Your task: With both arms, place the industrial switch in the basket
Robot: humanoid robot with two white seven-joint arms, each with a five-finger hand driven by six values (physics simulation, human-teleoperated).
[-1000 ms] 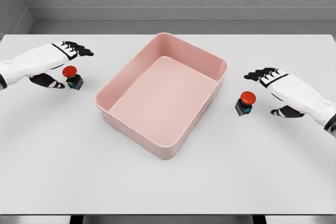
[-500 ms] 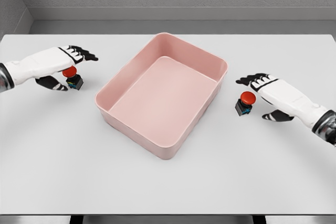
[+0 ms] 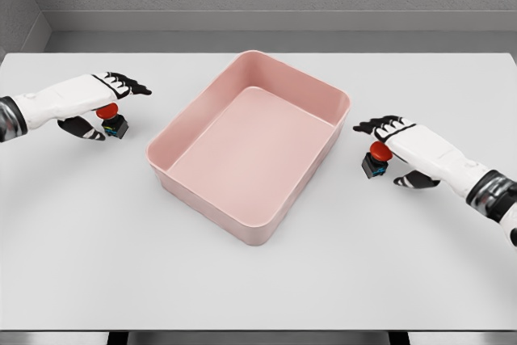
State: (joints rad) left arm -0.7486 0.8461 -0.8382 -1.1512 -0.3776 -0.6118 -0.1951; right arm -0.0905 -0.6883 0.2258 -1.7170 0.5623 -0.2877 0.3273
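**Both hands closing on the switches, grasp not yet made**

My left hand (image 3: 89,103) sits over the left industrial switch (image 3: 113,121) near the worktop's (image 3: 258,280) left edge, fingers extended above its red cap, thumb curled below; I judge nothing pinched yet. My right hand (image 3: 408,147) hovers spread just beside the right industrial switch (image 3: 376,158), which stands close to the right wall of the pink basket (image 3: 242,232). Both switches rest on the worktop, outside the basket. Next I need each thumb and fingers to clamp a switch body before lifting toward the basket at centre.
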